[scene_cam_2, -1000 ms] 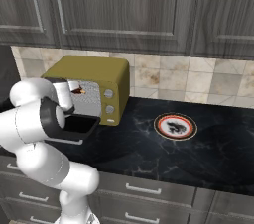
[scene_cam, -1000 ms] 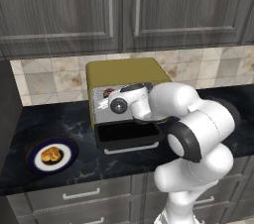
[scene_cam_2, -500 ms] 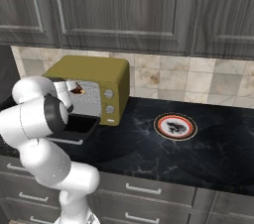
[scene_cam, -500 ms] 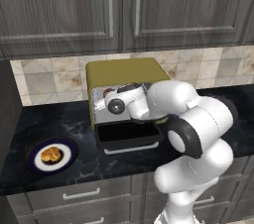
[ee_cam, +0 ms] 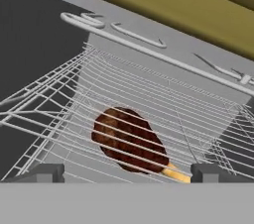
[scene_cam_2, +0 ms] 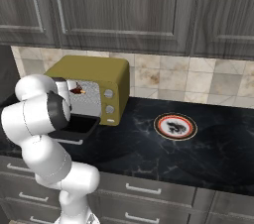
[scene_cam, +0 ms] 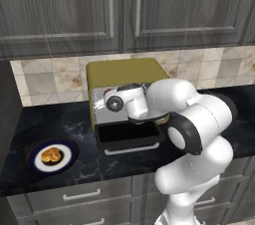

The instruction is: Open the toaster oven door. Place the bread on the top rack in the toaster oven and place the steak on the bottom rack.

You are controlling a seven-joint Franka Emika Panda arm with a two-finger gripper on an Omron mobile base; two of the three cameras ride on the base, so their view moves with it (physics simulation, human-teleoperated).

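1. The toaster oven (scene_cam: 124, 72) sits at the centre of the left base view. The toaster oven door (scene_cam: 127, 137) is folded down flat in front of it, so the opening step looks done.
2. The gripper (ee_cam: 127, 173) is spread wide, with its two fingertips (ee_cam: 47, 172) at the bottom corners of the hand view and nothing clamped between them. It points into the oven's cavity.
3. The steak (ee_cam: 129, 139) lies in the lower middle of the hand view, inside the oven. Thin rack wires (ee_cam: 188, 114) cross over it, so it is probably on the bottom rack beneath the top one, though the frames leave this uncertain. In the right base view it shows as a small reddish patch (scene_cam_2: 77, 88) in the oven mouth.
4. The bread (scene_cam: 51, 155) rests on a blue-rimmed plate (scene_cam: 31, 163) at the lower left of the left base view, well apart from the oven. That half of the task is not done.
5. What could go wrong:
   - With the fingers this wide, backing out could catch a wire or the cavity wall and jolt the rack, shifting the steak.
   - The steak looks near the front of the rack, so a hand leaving low could drag it out.
   - A hand pulling down and back could knock the lowered door.
   - The rounded bread may roll on the wires if it is let go tilted.
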